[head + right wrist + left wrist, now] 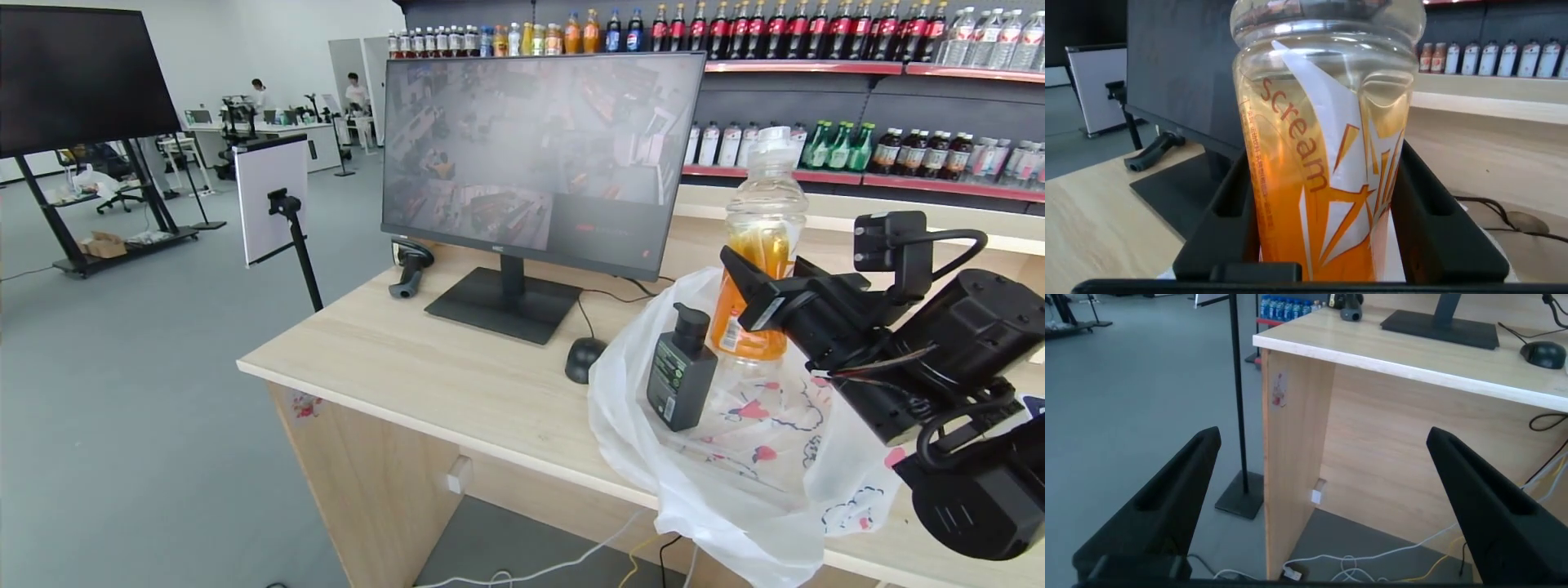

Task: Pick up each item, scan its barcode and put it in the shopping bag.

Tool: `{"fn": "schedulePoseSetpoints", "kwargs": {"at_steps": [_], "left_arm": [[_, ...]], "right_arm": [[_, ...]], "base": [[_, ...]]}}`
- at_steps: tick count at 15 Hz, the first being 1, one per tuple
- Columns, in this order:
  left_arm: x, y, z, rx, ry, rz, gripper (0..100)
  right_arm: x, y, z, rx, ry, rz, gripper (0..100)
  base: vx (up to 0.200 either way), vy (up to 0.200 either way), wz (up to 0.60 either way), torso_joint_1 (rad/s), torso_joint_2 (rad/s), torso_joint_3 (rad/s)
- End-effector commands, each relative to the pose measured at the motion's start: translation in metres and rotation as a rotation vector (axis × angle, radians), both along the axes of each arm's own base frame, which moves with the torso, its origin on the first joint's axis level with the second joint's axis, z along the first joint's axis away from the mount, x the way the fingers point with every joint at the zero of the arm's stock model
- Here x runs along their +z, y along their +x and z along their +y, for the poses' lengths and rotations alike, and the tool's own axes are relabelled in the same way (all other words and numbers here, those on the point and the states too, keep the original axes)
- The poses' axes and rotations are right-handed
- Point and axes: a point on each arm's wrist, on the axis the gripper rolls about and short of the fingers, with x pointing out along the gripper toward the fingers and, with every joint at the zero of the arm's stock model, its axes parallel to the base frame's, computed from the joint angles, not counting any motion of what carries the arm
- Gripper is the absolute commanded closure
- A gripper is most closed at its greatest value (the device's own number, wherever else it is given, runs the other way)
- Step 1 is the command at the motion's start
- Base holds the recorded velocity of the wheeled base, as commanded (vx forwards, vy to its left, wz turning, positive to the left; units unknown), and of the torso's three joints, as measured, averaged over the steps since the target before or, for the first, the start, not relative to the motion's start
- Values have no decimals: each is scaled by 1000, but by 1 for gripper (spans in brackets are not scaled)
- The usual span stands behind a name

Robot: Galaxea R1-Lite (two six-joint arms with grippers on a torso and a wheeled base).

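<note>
My right gripper [755,298] is shut on an orange drink bottle [759,245] with a white cap, holding it upright over the open white plastic shopping bag [735,457] on the counter. In the right wrist view the orange drink bottle [1323,155] sits between both fingers [1221,220]. A dark pump bottle [682,371] stands inside the bag, beside the drink. The handheld barcode scanner [411,267] lies at the counter's far left, left of the monitor. My left gripper [1323,506] is open, held out in front of the counter, a little above table-top height, with nothing between its fingers.
A monitor [535,163] on a black stand occupies the middle of the wooden counter [424,367], with a black mouse [584,359] and cable beside the bag. Shelves of bottles [816,33] line the back wall. A white board on a pole [273,196] stands left of the counter.
</note>
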Motion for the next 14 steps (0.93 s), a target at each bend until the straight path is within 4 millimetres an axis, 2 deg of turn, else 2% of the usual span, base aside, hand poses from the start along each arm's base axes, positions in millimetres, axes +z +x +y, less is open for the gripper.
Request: {"fn": "schedulePoseSetpoints", "kwargs": {"at_steps": [1,6,14], "left_arm": [[0,0,0,0,0,-1,0],[0,0,0,0,0,-1,0],[0,0,0,0,0,-1,0]], "right_arm": [[-6,3,-9,-31,-5,19,100],[-16,0,-34,-109,-16,72,100],[-34,12,-33,-111,-18,129,100]], "base": [[0,0,0,0,0,0],[0,0,0,0,0,0],[0,0,0,0,0,0]]}}
